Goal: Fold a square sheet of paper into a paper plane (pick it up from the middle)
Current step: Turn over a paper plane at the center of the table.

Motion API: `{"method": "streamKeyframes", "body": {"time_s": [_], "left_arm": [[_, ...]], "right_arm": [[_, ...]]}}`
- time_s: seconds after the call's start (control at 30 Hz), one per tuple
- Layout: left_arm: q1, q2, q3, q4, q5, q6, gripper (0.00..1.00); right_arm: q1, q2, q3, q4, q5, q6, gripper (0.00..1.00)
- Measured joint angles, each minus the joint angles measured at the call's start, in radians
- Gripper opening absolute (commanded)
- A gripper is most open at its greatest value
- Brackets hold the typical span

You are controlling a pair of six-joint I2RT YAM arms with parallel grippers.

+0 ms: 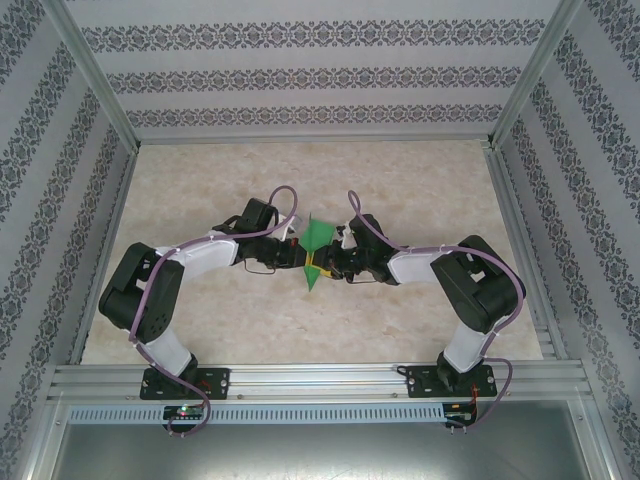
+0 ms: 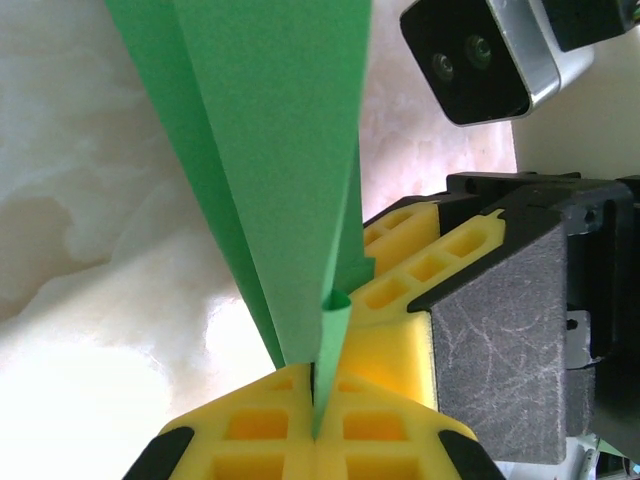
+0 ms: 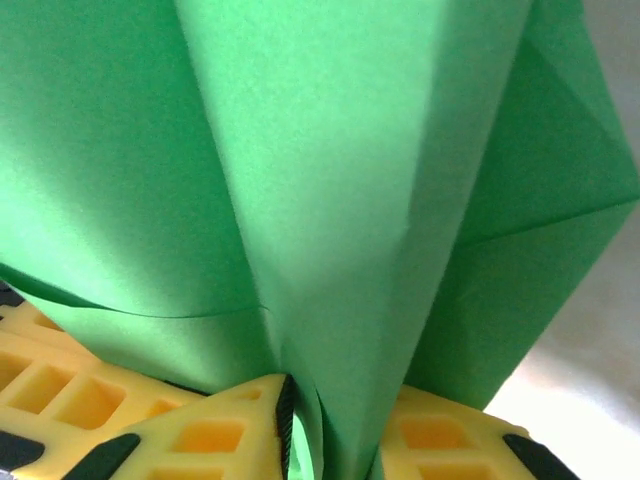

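Pressed together right under the left wrist camera, our left gripper (image 2: 315, 405) pinches the green paper plane (image 2: 280, 150) by its folded edge. Our right gripper (image 3: 332, 435) is closing on the same paper just beside it, at the middle of the marble table (image 1: 420, 180)

Paper plane (image 1: 318, 242): bright-green sheet folded into long tapering layers with sharp creases.
Pose: on edge, widening away from its narrow end.
Place: mid-desk (image 1: 300, 180), middle pinched by left hand (image 2: 318, 390), right hand (image 3: 290, 400) closing on it.
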Motion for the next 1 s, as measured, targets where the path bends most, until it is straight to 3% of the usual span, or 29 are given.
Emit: {"method": "streamKeyframes", "body": {"time_s": [0.5,0.77,1.0], "left_arm": [[0.013,0.0,-0.022,0.011,0.001,-0.023,0.13],[0.026,-0.002,-0.021,0.018,0.005,-0.037,0.21],[0.026,-0.007,-0.021,0.02,0.01,-0.044,0.43]], "right_arm": [[0.006,-0.039,0.023,-0.107,0.028,-0.059,0.0],[0.016,-0.064,0.085,-0.362,0.125,-0.183,0.0],[0.067,-0.077,0.217,-0.679,0.292,-0.329,0.0]]}}
